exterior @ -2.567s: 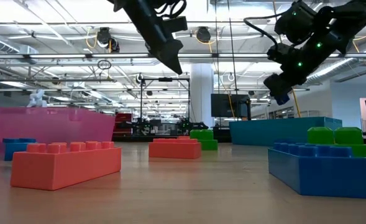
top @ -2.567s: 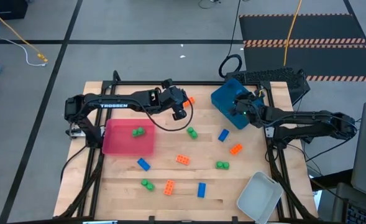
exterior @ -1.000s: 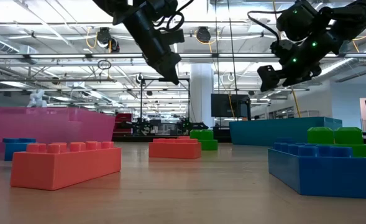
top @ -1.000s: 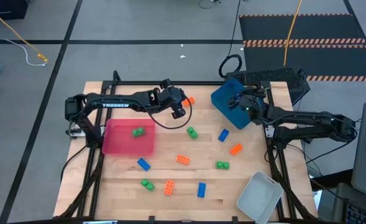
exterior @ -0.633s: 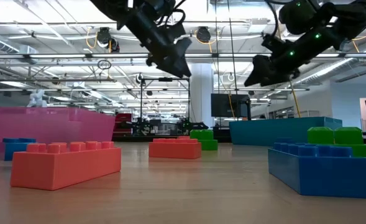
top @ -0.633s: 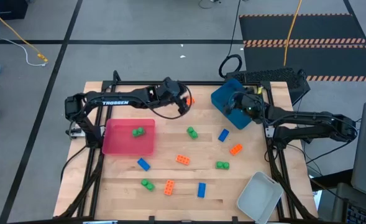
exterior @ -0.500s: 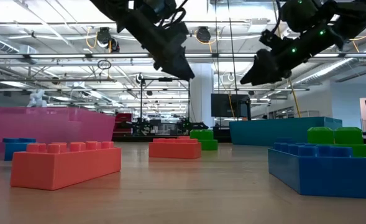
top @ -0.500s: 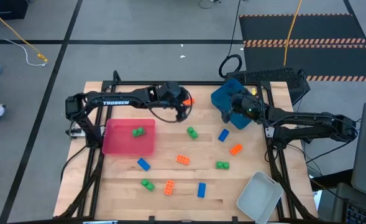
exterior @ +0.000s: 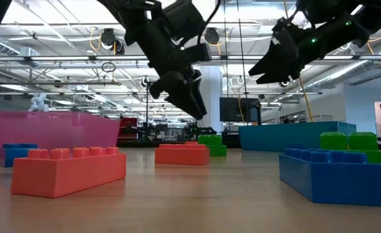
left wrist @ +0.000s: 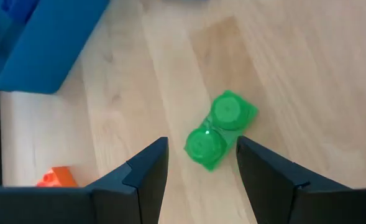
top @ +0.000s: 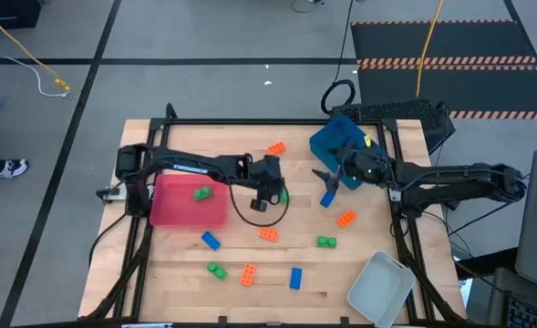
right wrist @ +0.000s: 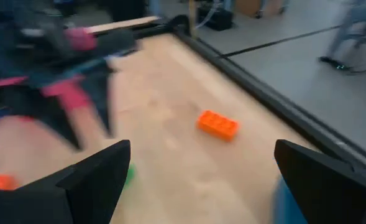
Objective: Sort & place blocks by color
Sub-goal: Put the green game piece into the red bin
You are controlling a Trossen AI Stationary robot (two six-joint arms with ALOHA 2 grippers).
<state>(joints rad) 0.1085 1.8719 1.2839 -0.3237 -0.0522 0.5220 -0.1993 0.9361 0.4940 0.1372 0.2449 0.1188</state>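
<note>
Green, orange and blue studded blocks lie scattered on the wooden table. My left gripper [top: 275, 189] [left wrist: 201, 149] is open and hovers just above a green two-stud block [top: 283, 194] [left wrist: 220, 127] at mid-table, one finger to each side of it, clear of the table in the low view [exterior: 196, 110]. My right gripper [top: 323, 179] [right wrist: 201, 149] is open and empty, off the table beside the blue tray [top: 341, 146], just beyond a blue block [top: 326, 199]. One green block [top: 201, 192] lies in the red tray [top: 172, 211].
An orange block [top: 276, 148] lies by the far edge. More blocks lie nearer: orange [top: 345, 219], green [top: 326, 241], orange [top: 268, 234], blue [top: 211, 240], green [top: 215, 270], orange [top: 248, 274], blue [top: 295, 278]. A clear-grey tray [top: 380, 287] stands at the near right corner.
My left gripper has moved from beside the far orange block toward the table's near edge and down, stopping over the green block at mid-table. My right gripper has moved from over the blue tray toward the table's left and a little nearer, past the tray's edge.
</note>
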